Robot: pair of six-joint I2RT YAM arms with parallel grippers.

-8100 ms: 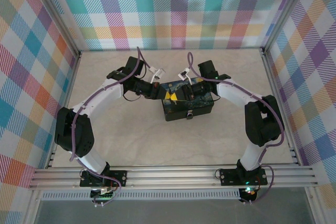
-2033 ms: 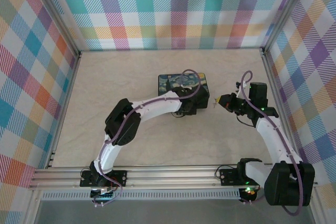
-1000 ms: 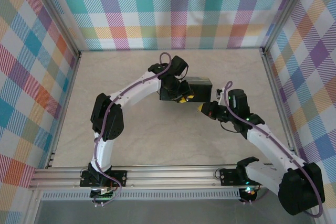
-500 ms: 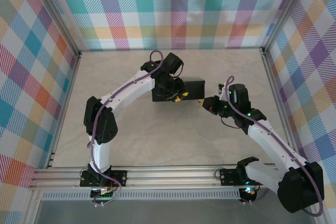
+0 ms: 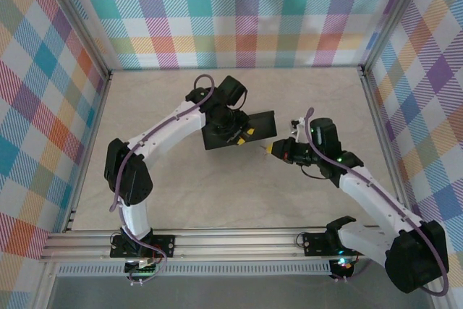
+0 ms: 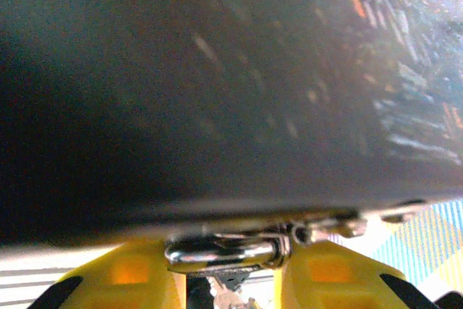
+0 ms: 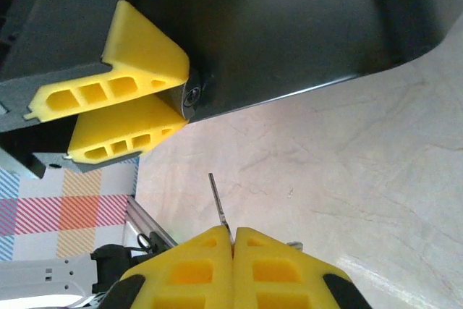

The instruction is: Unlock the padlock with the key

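Note:
The padlock [image 6: 224,251] shows its silvery shackle hooked on the latch of the dark painted tin [image 6: 217,70]. My left gripper [image 6: 231,271] is shut on the padlock, a yellow finger on each side. In the top view my left gripper [image 5: 243,134] holds the tin [image 5: 258,124] tilted, its latch side facing the right arm. My right gripper [image 7: 233,240] is shut on the key [image 7: 216,197], whose thin blade points at the padlock's round end [image 7: 192,96] between the left fingers [image 7: 123,99]. A short gap separates the key's tip from the padlock. From above, my right gripper [image 5: 275,150] sits just right of the tin.
The pale marble-look table [image 5: 217,186] lies under both arms. Plaid walls [image 5: 246,12] close the back and both sides. An aluminium rail [image 5: 239,240] runs along the near edge by the arm bases.
The left arm has swung the tin leftward and turned it, still gripping the padlock. The right gripper with the key has followed to the left and slightly nearer.

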